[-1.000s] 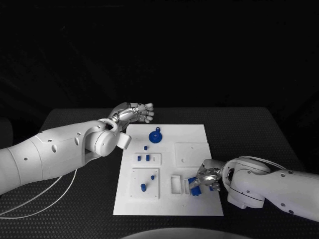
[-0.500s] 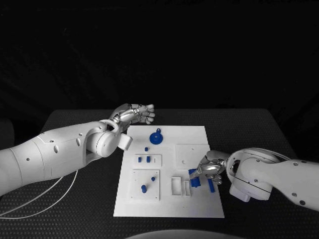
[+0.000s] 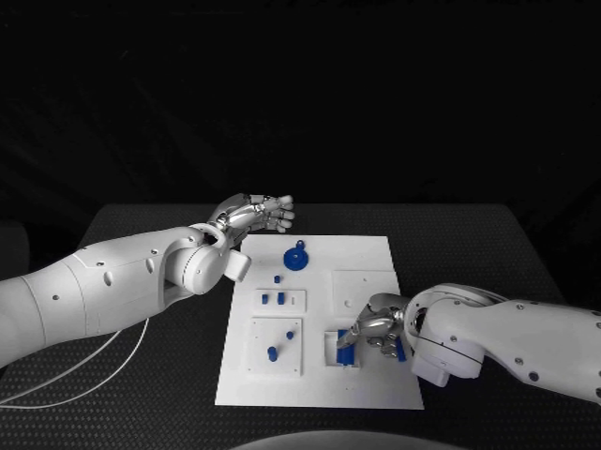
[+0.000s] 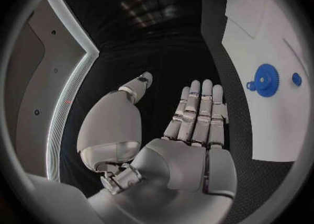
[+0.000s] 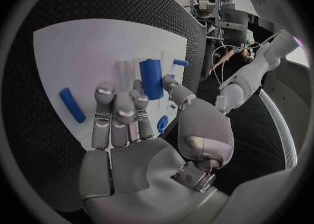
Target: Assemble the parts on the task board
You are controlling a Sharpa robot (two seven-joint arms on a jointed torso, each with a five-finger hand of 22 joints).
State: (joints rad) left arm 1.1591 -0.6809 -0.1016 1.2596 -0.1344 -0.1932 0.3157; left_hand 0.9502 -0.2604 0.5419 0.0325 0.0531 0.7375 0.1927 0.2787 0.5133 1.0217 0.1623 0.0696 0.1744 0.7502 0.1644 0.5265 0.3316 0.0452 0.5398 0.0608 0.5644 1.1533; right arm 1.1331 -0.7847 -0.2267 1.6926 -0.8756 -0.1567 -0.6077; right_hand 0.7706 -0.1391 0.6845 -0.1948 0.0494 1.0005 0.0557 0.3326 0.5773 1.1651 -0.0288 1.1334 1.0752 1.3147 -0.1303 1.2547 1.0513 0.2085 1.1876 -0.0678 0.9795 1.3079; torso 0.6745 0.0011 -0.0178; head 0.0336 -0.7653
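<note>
Board [image 3: 361,253] mid-table, white. Right hand [image 3: 376,330] low over its near right part, pinching a blue block [image 5: 152,78] between thumb and fingers above a white slotted holder [image 3: 336,346]; whether the block sits in the slot, cannot tell. A blue bar [image 5: 71,104] lies loose nearby. Left hand [image 3: 256,214] off the far left corner, empty, fingers extended and together. Blue gear [image 3: 294,257] on the board's far part.

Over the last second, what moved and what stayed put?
The right hand moved leftward over the white board, from its right edge toward the slotted white piece, carrying a blue block pinched in its fingers. The left hand stayed hovering at the board's far left corner, holding nothing. The blue gear stayed put.
</note>
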